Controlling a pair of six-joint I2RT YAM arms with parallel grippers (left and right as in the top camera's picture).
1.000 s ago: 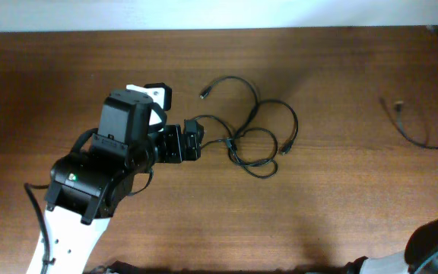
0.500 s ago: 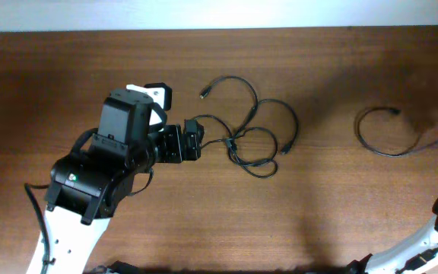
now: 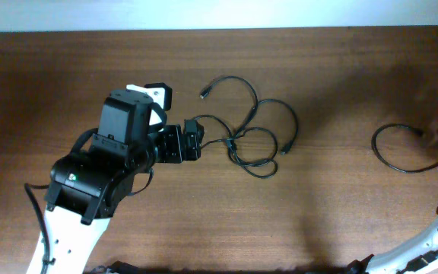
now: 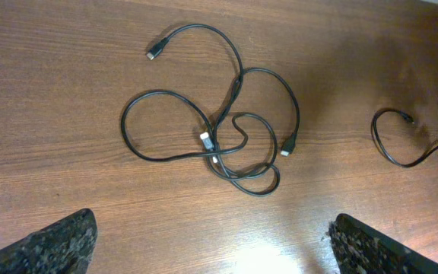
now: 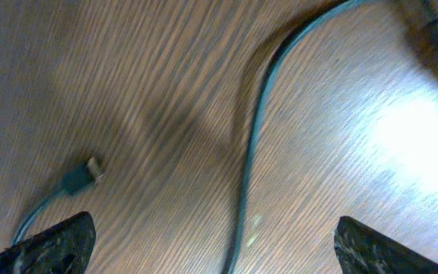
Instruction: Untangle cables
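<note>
Item: cables. The main tangle (image 4: 213,156) lies mid-table and a lone cable (image 4: 390,156) lies well apart to its right.
Handling, as I judge it: light, limp, springy in the loops, not fragile.
Best hold: the free plug end (image 4: 152,53), or an outer loop.
Left gripper (image 4: 219,251): spread wide, empty, above the tangle.
Right gripper (image 5: 219,251): spread wide, empty, over the lone cable.

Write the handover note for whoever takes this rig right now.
Left gripper: open, empty, at the tangle's left end.
Right gripper: open, gripping nothing, above the loose cable.
Cables: the loose cable lies alone on the right of the table; the tangle sits mid-table, loops crossing.
Done: one cable lies clear of the rest.
Left: separate the cables in the tangle.
</note>
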